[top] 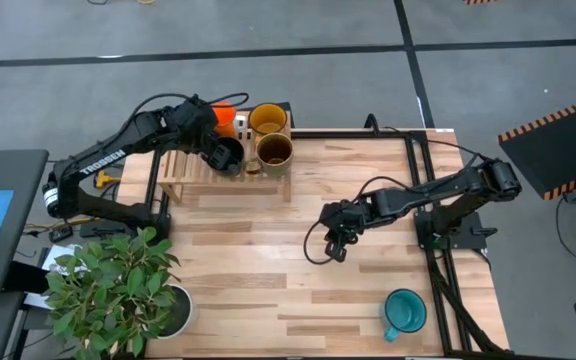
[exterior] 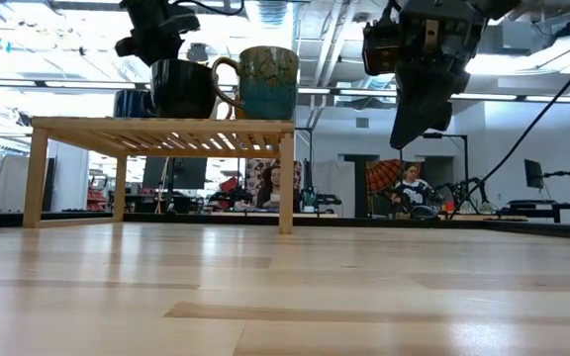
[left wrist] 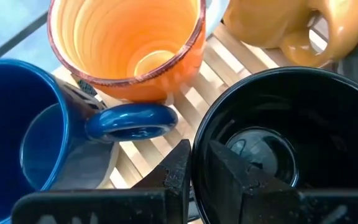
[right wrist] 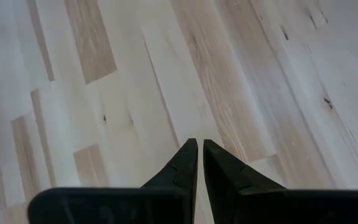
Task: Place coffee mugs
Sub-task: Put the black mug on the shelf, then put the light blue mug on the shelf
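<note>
While the left pincer pinches the rim of the black mug on the wooden rack at the table's far left, we judge this placing step nearly done. Next we must let go and lift clear. Our right pincer, nearly closed and empty, hovers mid-table; the teal mug waits near right.

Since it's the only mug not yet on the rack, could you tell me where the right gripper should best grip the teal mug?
Probably by its rim. The teal mug stands upright and alone near the table's front edge, mouth open upward, handle toward the plant side. The right gripper could descend from above, pinching the wall opposite the handle.
</note>
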`<action>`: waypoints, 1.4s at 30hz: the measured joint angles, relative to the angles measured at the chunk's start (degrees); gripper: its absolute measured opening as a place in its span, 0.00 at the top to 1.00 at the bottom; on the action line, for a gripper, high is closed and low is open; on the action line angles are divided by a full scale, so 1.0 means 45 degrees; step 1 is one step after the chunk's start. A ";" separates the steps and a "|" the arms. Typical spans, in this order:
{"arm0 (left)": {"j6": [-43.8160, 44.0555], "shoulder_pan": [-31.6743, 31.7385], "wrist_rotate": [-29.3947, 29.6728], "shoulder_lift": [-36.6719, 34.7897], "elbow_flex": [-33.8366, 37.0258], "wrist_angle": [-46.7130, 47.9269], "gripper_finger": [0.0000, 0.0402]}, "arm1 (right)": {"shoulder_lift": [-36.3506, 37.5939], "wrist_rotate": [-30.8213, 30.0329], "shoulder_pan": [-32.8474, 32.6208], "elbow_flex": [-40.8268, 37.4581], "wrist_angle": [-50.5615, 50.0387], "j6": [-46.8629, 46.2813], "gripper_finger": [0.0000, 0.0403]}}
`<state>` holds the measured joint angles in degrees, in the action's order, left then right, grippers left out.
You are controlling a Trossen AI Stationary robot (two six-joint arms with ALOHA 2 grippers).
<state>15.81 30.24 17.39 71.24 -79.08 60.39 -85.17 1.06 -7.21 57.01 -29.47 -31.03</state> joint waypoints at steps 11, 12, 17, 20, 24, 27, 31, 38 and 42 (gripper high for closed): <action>-0.0072 0.0078 0.0432 -0.0404 -0.0022 -0.0013 0.80 | 0.0000 0.0024 0.0235 0.0000 -0.0006 0.0021 0.87; -0.0072 0.0082 0.0451 -0.0517 -0.0022 -0.0008 0.77 | 0.0000 0.0034 0.0254 0.0000 -0.0006 0.0072 0.87; 0.0033 0.0087 0.0200 -0.1265 -0.0022 -0.0163 0.65 | -0.0003 0.0136 0.0387 0.0078 -0.0157 0.0425 0.87; 0.0436 0.0092 -0.0728 -0.1984 -0.0017 -0.0649 0.62 | 0.0145 0.0756 0.0579 0.0775 -0.1235 0.1057 0.87; 0.0923 -0.0232 -0.1867 -0.3219 -0.0017 -0.2245 0.61 | 0.0682 0.1937 0.0752 0.2315 -0.4585 0.1266 0.87; 0.1035 -0.0882 -0.1730 -0.4092 0.0035 -0.3772 0.61 | 0.1133 0.2817 0.0201 0.2778 -0.6838 0.0740 0.92; 0.0881 -0.1722 -0.1473 -0.5047 0.0562 -0.6193 0.61 | 0.1563 0.3189 -0.1813 0.2540 -0.8512 -0.1361 0.96; -0.0023 -0.2654 -0.2044 -0.5367 0.0745 -0.7946 0.61 | 0.1561 0.4175 -0.6446 0.1763 -0.7236 -0.6944 0.96; -0.0577 -0.2832 -0.2148 -0.5068 0.0750 -0.8438 0.61 | 0.1565 0.4031 -0.7955 0.1763 -0.6291 -0.9551 0.96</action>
<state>13.22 17.50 7.72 48.44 -75.70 22.42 -78.12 19.20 -43.01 64.95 -57.78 -74.01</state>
